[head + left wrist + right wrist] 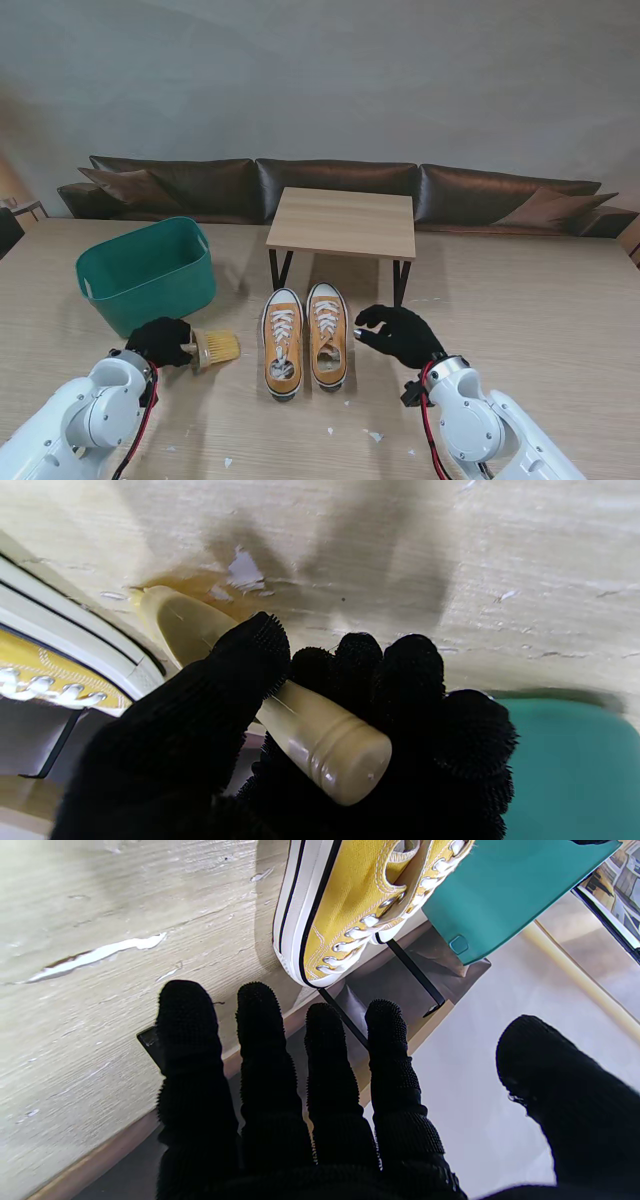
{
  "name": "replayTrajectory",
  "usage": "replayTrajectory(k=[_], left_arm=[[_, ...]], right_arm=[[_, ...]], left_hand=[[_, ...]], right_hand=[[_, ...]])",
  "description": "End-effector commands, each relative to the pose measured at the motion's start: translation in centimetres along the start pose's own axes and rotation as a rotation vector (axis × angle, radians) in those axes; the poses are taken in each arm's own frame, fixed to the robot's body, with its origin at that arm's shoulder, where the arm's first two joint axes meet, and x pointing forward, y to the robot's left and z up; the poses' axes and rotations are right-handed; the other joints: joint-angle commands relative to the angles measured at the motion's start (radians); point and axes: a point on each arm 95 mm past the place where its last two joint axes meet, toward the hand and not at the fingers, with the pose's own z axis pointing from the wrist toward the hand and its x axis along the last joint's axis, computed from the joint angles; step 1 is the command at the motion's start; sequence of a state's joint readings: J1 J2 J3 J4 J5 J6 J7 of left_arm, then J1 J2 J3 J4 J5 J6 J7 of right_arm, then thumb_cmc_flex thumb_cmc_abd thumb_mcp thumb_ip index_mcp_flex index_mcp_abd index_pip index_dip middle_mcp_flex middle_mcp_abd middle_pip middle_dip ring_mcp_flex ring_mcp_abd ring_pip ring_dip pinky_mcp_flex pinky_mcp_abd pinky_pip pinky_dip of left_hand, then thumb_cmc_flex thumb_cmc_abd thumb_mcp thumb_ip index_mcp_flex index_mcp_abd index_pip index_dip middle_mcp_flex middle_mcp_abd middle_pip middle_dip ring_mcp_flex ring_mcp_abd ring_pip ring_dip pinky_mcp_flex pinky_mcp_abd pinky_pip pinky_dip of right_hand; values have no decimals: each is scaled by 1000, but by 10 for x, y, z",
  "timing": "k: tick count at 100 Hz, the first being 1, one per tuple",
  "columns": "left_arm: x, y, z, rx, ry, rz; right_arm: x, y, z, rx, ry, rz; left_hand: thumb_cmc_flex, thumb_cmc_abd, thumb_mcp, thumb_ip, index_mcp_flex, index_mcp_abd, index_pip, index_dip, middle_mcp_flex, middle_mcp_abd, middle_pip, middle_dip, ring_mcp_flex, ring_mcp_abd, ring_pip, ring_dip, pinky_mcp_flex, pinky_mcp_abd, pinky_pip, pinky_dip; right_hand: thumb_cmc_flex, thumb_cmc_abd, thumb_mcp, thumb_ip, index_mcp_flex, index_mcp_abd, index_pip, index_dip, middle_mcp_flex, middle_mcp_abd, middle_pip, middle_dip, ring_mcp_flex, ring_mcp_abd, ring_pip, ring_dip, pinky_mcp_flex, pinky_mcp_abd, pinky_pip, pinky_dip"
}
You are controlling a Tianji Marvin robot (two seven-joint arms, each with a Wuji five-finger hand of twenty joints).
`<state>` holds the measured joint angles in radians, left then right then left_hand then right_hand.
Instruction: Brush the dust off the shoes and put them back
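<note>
1. Farthest to my left, a green tub (150,272) stands on the wooden surface (520,300); my left wrist view catches a blurred strip of its side.
2. My left hand (160,341) rests just nearer to me than the tub, its black-gloved fingers (410,675) curled around the pale handle of the brush (214,350). In the wrist view the thumb presses the handle from one side and the other fingers wrap it from the other, with the rounded handle end sticking out of the fist.
3. The brush's yellow bristles point right, toward the shoes, and stop just beside the left shoe (282,343) without touching it (as far as the stand view shows).
4. The two yellow shoes sit side by side, touching or nearly so, toes away from me, heels toward me; the right shoe (327,334) lies just beside its mate. Both rest on the surface in front of a small wooden table (344,221) with dark legs.
5. White flecks (371,436) lie scattered on the surface nearer to me than the shoes.
6. My right hand (400,334) hovers just right of the right shoe, holding nothing: four fingers (257,1040) extend close together, thumb held well apart.
</note>
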<state>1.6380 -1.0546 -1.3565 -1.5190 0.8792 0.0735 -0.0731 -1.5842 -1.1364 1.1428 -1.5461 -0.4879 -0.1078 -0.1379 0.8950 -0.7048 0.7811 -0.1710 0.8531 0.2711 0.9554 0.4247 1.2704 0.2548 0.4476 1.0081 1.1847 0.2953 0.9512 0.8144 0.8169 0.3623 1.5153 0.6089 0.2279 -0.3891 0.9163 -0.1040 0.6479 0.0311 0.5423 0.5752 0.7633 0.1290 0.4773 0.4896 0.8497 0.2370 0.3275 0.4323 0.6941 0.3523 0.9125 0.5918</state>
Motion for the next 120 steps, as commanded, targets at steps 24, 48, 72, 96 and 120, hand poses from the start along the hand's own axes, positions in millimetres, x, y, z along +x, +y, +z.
replayTrajectory(k=[24, 48, 72, 96, 120], left_arm=[[11, -17, -2, 13, 42, -38], [13, -18, -5, -117, -10, 41], [15, -12, 1, -183, -36, 74], [16, -9, 4, -254, -21, 117], [17, -7, 3, -295, -8, 156]], right_arm=[[1, -5, 0, 18, -1, 8], [1, -6, 1, 18, -4, 12], [1, -7, 2, 15, -7, 13], [0, -8, 2, 19, -9, 14], [-1, -10, 2, 30, -5, 12]], left_hand=[[83, 2, 19, -18, 70, -44, 91, -4, 29, 29, 10, 15, 70, -22, 36, 20, 18, -45, 16, 32], [91, 55, -44, -10, 27, -14, 102, 60, 9, 35, 55, 46, 64, -44, 118, 69, 12, -23, 59, 79], [-35, 112, -84, 2, 21, 31, 173, 249, 24, 19, 229, 35, 81, -83, 336, 98, 19, 43, 137, 88], [-120, 300, -32, -37, -3, 12, 123, 479, 32, 25, 367, 189, 60, 21, 496, 107, -54, 49, 235, 175], [-45, 262, -88, -22, -29, -28, 85, 390, 47, 8, 366, 198, 61, 37, 487, 85, -69, 30, 225, 187]], right_hand=[[6, 36, 13, 21, 0, 5, 7, 0, 26, 19, 9, -1, 8, 5, 10, 6, -306, 27, 16, 7], [2, 33, 10, 21, -3, 5, 6, -2, 24, 21, 10, -2, 9, 5, 11, 7, -306, 27, 17, 7], [2, 36, 10, 22, -6, 7, 7, -4, 22, 23, 9, -3, 8, 6, 12, 6, -306, 28, 18, 7], [1, 37, 8, 21, -10, 7, 6, -5, 20, 24, 9, -3, 6, 6, 11, 6, -308, 29, 17, 6], [2, 45, 8, 22, -11, 9, 9, -5, 20, 23, 11, -3, 6, 6, 11, 6, -307, 28, 17, 7]])
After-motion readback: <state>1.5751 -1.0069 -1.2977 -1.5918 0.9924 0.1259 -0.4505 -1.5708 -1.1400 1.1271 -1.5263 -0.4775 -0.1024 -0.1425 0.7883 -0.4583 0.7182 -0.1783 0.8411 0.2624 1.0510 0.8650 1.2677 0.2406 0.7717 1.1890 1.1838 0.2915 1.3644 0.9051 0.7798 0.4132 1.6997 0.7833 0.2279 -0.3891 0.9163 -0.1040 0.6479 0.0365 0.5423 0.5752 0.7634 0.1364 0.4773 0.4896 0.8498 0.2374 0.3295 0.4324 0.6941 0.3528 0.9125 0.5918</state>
